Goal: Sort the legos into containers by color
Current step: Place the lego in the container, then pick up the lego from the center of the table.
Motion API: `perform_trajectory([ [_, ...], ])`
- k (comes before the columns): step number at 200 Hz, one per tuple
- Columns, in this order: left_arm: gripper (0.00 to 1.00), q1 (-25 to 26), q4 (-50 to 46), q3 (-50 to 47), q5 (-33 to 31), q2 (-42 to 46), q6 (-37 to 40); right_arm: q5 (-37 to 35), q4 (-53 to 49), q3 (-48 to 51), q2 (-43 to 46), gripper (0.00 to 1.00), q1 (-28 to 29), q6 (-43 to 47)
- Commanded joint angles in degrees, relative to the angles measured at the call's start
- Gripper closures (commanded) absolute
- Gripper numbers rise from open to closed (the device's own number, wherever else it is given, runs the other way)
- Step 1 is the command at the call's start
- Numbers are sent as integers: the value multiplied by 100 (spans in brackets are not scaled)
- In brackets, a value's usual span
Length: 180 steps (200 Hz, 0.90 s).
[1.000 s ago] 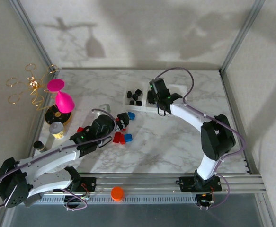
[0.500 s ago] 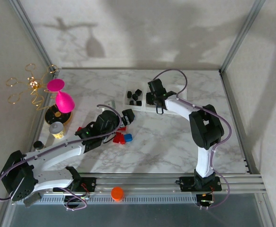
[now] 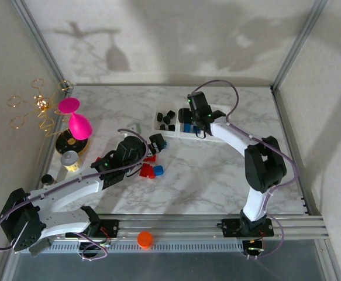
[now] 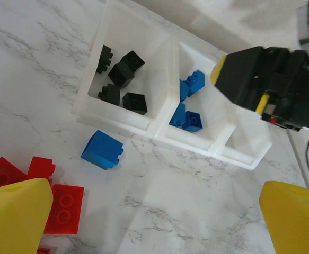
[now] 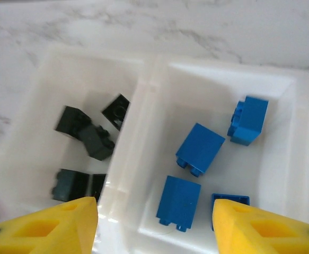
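up close, right gripper point(image 5: 154, 227) wide over four blue legos point(image 5: 199, 148), left gripper point(image 4: 154, 222) wide, loose blue lego point(image 4: 102, 150) outside containers point(image 4: 114, 117)

Tabletop point(image 3: 217, 175) was white marble-pattern, grey veins. Pale textured back wall point(image 3: 176, 35) carried soft shadows. Aluminium frame posts point(image 3: 40, 41) stood at rear corners, L & R. Metal rail point(image 3: 182, 225) ran along near edge.

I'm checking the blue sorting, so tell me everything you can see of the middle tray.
The middle tray is a translucent white plastic rectangle, open on top, flat on the marble table. It stands against its neighbours in the row, the black-brick tray on one side. Four blue bricks lie loose inside at different angles. The right gripper hovers above it, jaws open and empty.
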<state>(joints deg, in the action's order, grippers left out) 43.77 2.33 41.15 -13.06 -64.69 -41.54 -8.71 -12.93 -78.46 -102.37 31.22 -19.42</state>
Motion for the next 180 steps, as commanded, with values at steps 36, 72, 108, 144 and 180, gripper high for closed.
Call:
perform_trajectory([
  [36,0,-53,-288,-218,-92,581,-63,61,-375,646,611,34,675,-163],
  [72,0,-68,-491,-467,-200,909,-143,-109,-316,777,497,29,1303,-497],
  [108,0,-66,-733,-627,-360,1278,-204,-129,-64,715,116,22,1648,-823],
  [144,0,-70,-1049,-656,-537,1469,-263,-203,189,586,-383,20,1781,-1170],
  [180,0,-71,-1173,-747,-679,1716,-328,-418,258,261,-957,19,1828,-1488],
])
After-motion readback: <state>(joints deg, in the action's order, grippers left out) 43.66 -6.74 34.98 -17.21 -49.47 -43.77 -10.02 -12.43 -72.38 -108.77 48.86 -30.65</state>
